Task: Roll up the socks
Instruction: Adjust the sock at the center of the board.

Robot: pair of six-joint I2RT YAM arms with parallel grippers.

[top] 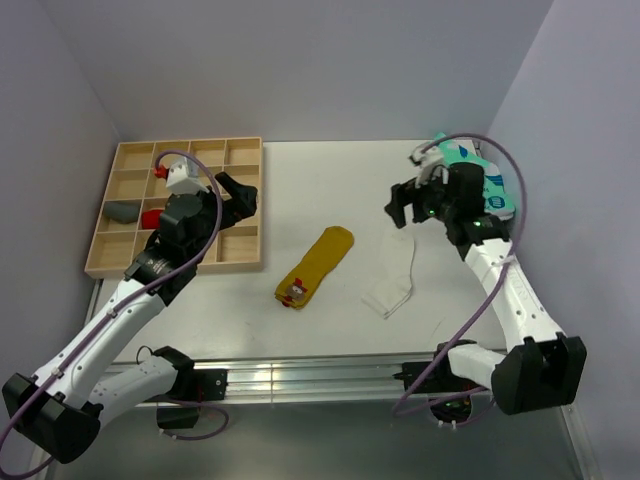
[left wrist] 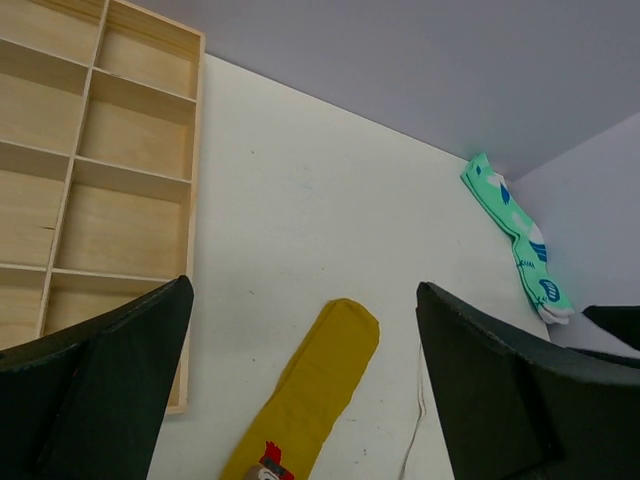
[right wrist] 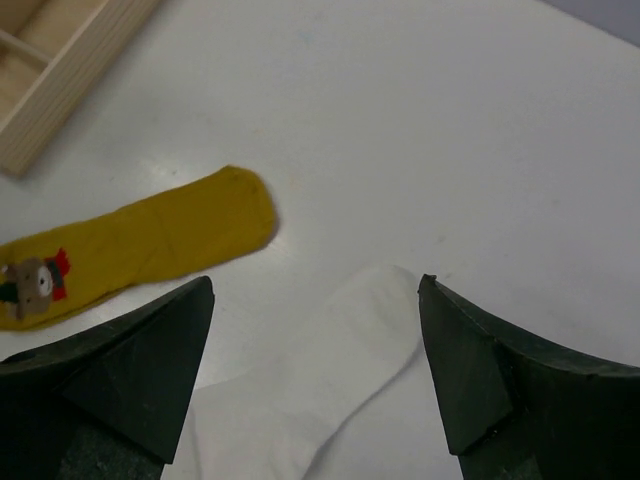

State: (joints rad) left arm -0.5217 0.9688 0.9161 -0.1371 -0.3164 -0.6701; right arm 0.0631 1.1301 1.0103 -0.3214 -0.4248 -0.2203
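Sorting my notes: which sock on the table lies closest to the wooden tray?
The mustard-yellow sock, marked red and white at its near end; the white sock and teal socks lie farther right.

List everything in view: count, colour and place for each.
yellow sock: one, mustard, mid-table
white sock: one, white, right of the yellow one, apart
patterned socks: count unclear, teal, far right corner
tray: one, pale wood, far left
grey bundle: one, grey, in a tray compartment
red bundle: at least one, red, next compartment, partly hidden
table: one, white
left fingers: two, black, open, near the tray
right fingers: two, black, open, above the white sock
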